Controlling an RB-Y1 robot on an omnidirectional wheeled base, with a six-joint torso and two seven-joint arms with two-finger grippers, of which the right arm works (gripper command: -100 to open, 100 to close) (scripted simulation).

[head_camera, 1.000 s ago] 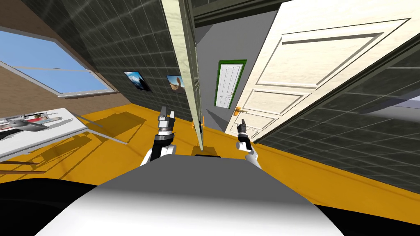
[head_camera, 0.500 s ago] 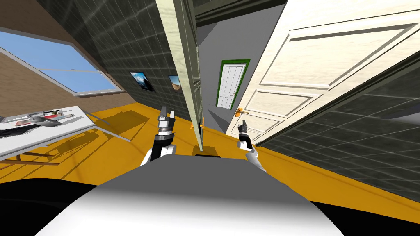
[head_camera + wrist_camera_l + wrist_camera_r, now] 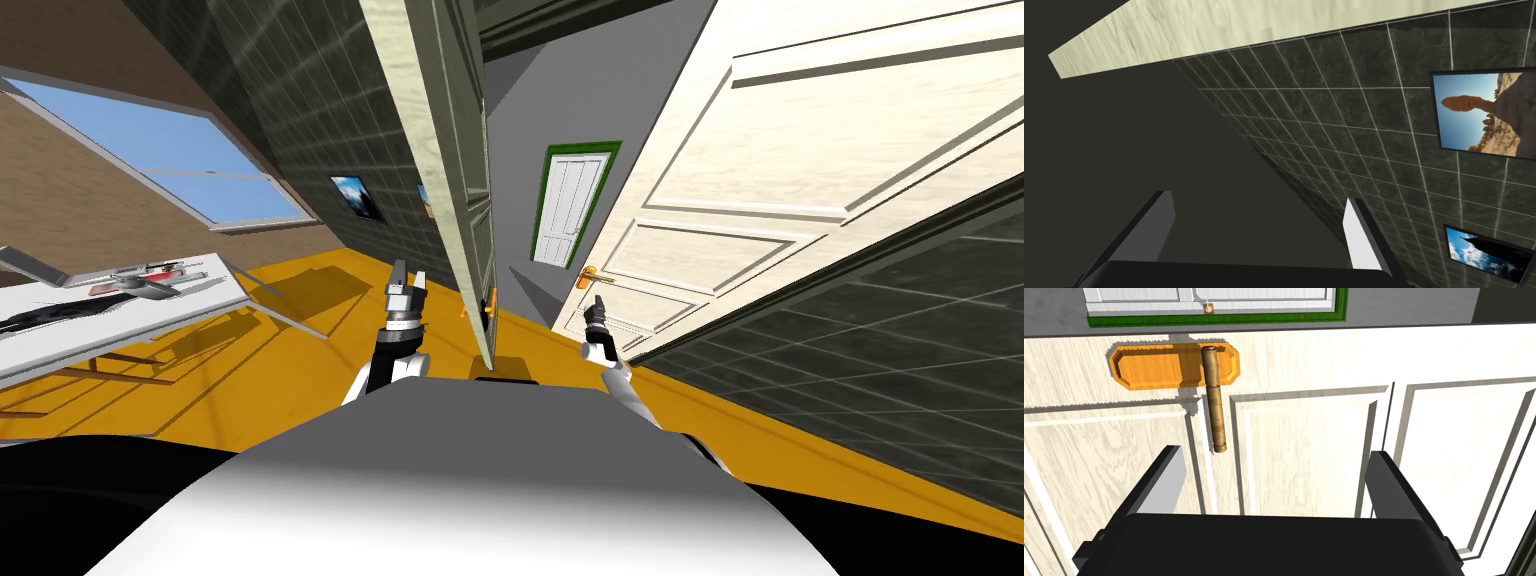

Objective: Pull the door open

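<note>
1. The cream panelled door (image 3: 800, 200) runs off the frame's upper right.
2. The edge-on door leaf (image 3: 452, 150), upper centre, hides part of a wall picture (image 3: 423, 194).
3. Items on the table (image 3: 120, 320), cut by the left edge, are too small to tell.

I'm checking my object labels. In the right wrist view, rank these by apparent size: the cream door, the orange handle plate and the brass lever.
1. cream door
2. orange handle plate
3. brass lever, nearly as long as the plate but far thinner

Pale wood-grain door (image 3: 1304, 453), brass-like handle (image 3: 1215, 405)
</note>
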